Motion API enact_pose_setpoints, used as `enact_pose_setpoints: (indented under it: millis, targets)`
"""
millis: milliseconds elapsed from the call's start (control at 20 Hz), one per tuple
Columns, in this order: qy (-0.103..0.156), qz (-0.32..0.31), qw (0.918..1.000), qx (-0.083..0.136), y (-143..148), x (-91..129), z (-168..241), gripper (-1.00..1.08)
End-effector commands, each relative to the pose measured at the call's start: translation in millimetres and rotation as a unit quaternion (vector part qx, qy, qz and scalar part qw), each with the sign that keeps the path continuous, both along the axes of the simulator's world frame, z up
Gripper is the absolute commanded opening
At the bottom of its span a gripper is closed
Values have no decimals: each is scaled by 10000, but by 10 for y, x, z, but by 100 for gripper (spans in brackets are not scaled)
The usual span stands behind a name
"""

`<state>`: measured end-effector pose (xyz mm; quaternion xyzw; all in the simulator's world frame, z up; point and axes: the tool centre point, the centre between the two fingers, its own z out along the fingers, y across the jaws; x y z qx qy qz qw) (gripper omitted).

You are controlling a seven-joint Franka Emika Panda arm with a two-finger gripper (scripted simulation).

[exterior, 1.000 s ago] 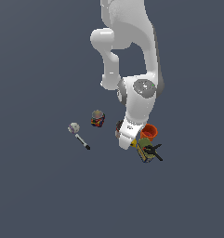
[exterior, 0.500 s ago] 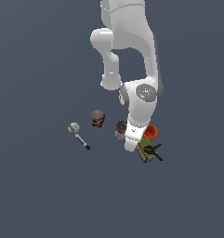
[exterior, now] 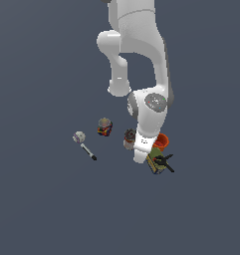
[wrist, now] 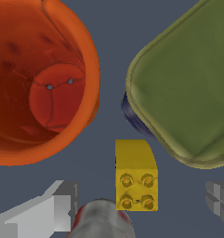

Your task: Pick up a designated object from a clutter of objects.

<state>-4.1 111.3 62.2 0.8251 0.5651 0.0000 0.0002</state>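
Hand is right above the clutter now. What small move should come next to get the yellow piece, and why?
Probably keep lowering straight down with the hand open. In the wrist view the yellow piece lies between the two fingers, which stand apart on either side and do not yet touch it. The orange cup and the green-yellow box crowd close, so avoid sideways motion before closing.

Chunky piece (wrist: 135, 175) between cup (wrist: 39, 79) and box (wrist: 187, 88) (fingers (wrist: 48, 211) flanking)
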Motion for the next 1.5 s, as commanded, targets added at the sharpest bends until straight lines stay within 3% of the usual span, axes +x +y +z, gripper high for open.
enact_pose_setpoints:
  millis: [0,500,550,1450]
  targets:
    - [4,7,10000,0,1,-8,-105,100]
    - [1,22,10000,1,4,-4,-402,100]
    - [1,22,10000,1,4,-4,-402,-100]
    - [0,20,10000,0,-102,-49,-279,-100]
